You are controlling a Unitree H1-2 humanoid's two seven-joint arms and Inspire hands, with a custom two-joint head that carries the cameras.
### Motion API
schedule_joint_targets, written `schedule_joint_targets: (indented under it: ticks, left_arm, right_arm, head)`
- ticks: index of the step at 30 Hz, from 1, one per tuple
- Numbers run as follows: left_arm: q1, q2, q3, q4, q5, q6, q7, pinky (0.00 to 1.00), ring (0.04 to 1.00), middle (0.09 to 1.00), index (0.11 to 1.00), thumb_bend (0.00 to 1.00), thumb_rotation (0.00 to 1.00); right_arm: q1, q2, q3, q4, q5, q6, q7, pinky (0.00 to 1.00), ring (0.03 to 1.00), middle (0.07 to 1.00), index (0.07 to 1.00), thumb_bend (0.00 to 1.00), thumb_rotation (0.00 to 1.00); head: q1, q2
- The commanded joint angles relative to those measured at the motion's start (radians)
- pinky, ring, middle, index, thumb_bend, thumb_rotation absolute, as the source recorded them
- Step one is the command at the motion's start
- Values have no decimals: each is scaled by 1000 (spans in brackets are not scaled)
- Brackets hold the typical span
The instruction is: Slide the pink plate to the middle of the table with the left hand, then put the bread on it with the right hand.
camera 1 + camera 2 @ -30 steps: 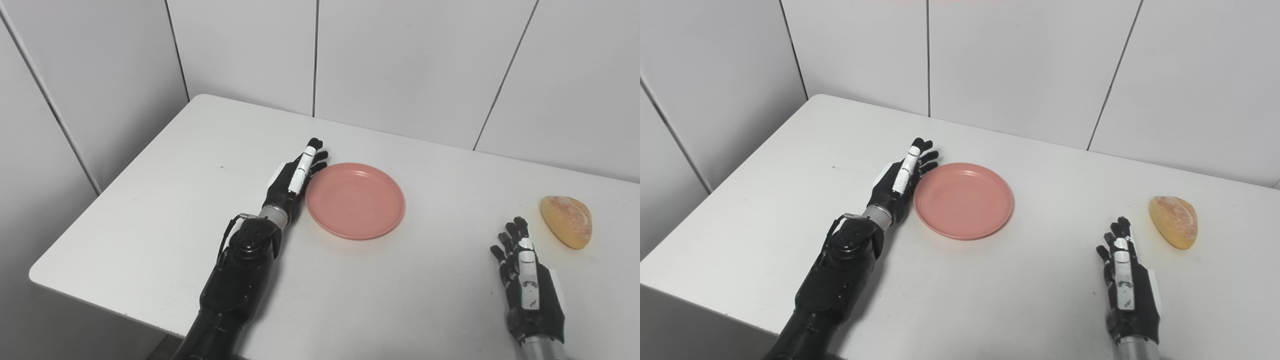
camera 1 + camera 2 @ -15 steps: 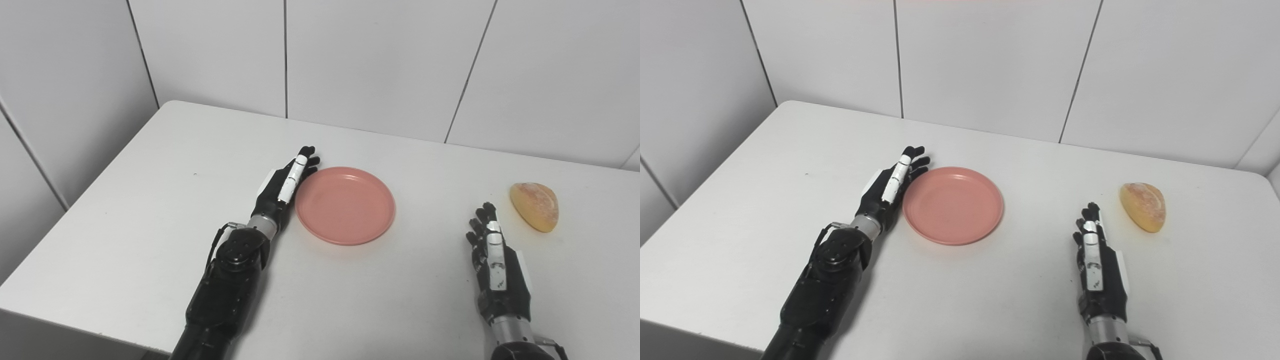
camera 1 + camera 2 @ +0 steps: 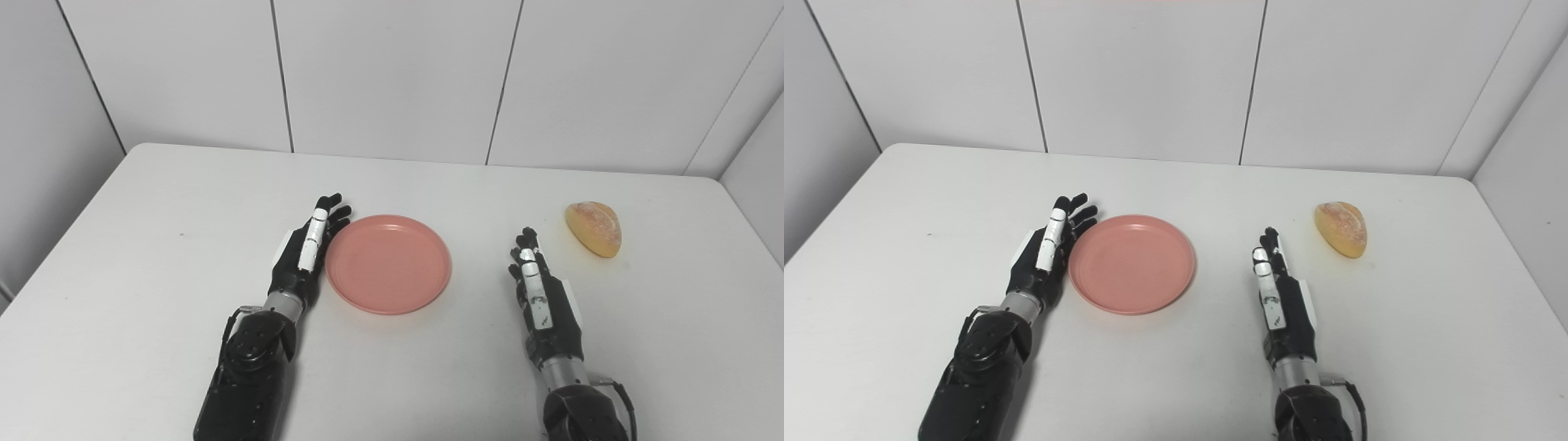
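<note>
- A pink plate (image 3: 388, 264) sits on a white table (image 3: 153, 257), near the centre of the frame.
- The left hand (image 3: 305, 257) stands on edge just left of the plate's rim, fingers straight, holding nothing.
- The bread (image 3: 595, 228) lies at centre right, its long axis running up-left to down-right.
- The right hand (image 3: 542, 300), open and empty, is the nearer one; the bread lies up and to its right.

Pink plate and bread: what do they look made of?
Pink plate: likely plastic, smooth with a soft sheen and an even moulded rim. Bread: a golden crust with pale, dusty patches; real or a foam replica, I cannot tell.
</note>
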Motion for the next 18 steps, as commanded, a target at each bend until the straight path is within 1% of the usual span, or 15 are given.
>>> schedule_joint_targets:
  ticks: [1, 3, 5, 9, 13, 16, 18]
  left_arm:
    - [-1, -17, -12, -24, -9, 8, -27, 924, 916, 904, 912, 635, 1000]
    - [6, -21, -16, -30, -10, 6, -30, 928, 918, 907, 917, 642, 1000]
    - [10, -27, -17, -33, -10, 3, -29, 932, 923, 910, 919, 648, 1000]
    - [19, -46, -16, -35, -19, -6, -29, 942, 938, 925, 925, 666, 1000]
    - [24, -50, -30, -27, -2, -20, -35, 965, 947, 938, 941, 679, 1000]
    - [28, -50, -46, -30, 7, -23, -40, 992, 957, 944, 944, 694, 1000]
    - [32, -50, -53, -30, 8, -32, -43, 999, 963, 949, 948, 700, 1000]
  right_arm:
    - [-34, 13, 3, -24, -6, -57, -4, 1000, 1000, 1000, 1000, 676, 896]
    - [-36, 16, 5, -19, -9, -66, -9, 1000, 1000, 1000, 1000, 674, 893]
    - [-37, 18, 5, -18, -10, -66, -12, 1000, 1000, 1000, 1000, 669, 889]
    - [-37, 24, 5, -24, -12, -47, -18, 1000, 1000, 1000, 1000, 666, 878]
    - [-32, 24, 7, -40, -14, -21, -16, 1000, 1000, 1000, 1000, 675, 891]
    - [-32, 21, 6, -36, -11, -31, -13, 1000, 1000, 1000, 1000, 652, 900]
    - [-34, 19, 5, -30, -11, -40, -12, 1000, 1000, 1000, 1000, 659, 899]
  head:
    - [1, 0]
    - [0, 1]
    - [-19, 2]
    - [-25, 2]
    - [-27, 4]
    - [-42, 4]
    - [-46, 4]
